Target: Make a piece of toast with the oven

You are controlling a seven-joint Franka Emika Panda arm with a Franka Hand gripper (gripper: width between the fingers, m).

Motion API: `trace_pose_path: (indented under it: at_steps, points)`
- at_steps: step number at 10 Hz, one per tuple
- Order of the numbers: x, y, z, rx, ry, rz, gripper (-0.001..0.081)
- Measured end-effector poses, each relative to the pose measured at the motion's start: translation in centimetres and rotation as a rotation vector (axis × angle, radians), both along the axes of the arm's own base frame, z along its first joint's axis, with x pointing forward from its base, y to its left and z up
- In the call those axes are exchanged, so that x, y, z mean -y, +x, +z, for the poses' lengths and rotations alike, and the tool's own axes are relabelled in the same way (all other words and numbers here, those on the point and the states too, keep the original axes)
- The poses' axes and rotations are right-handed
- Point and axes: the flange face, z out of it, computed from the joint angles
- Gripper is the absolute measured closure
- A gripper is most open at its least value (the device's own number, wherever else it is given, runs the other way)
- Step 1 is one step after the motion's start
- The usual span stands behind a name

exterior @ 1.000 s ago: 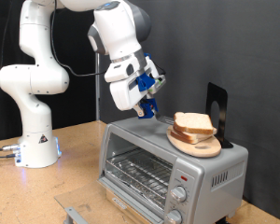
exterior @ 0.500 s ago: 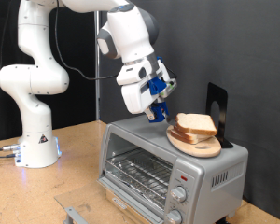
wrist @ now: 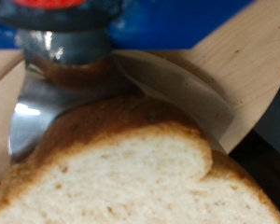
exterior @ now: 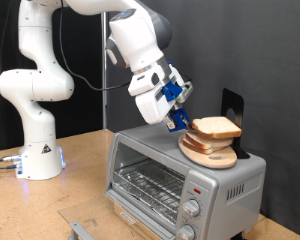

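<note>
Item: piece of toast (exterior: 217, 127), top slice of a stack on a round wooden plate (exterior: 212, 156) atop the oven (exterior: 180, 176), door open. Gripper (exterior: 179, 125) at the slice's edge, positioned for pickup; whether its fingers are open or closed, cannot tell

Bread: we see the piece of toast (wrist: 131, 173), pale crumb, tan crust.
Tool: a held metal spatula (wrist: 47, 103) touching its crust.
Beneath: wooden plate (wrist: 243, 65).

End effector (exterior: 180, 122) tilted, fingers open or closed, cannot tell
</note>
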Motion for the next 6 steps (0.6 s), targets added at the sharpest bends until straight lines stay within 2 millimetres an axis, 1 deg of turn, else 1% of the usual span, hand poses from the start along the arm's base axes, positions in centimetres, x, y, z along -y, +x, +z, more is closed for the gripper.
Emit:
trace_pose_path:
  at_steps: [2, 5, 6]
  points:
    - [1.3, -0.8, 0.6, 0.017, 0.02, 0.012, 0.0321]
    - [2.7, -2.1, 1.8, -0.005, 0.038, 0.012, 0.032]
    - [2.6, -2.0, 1.7, -0.005, 0.036, 0.013, 0.032]
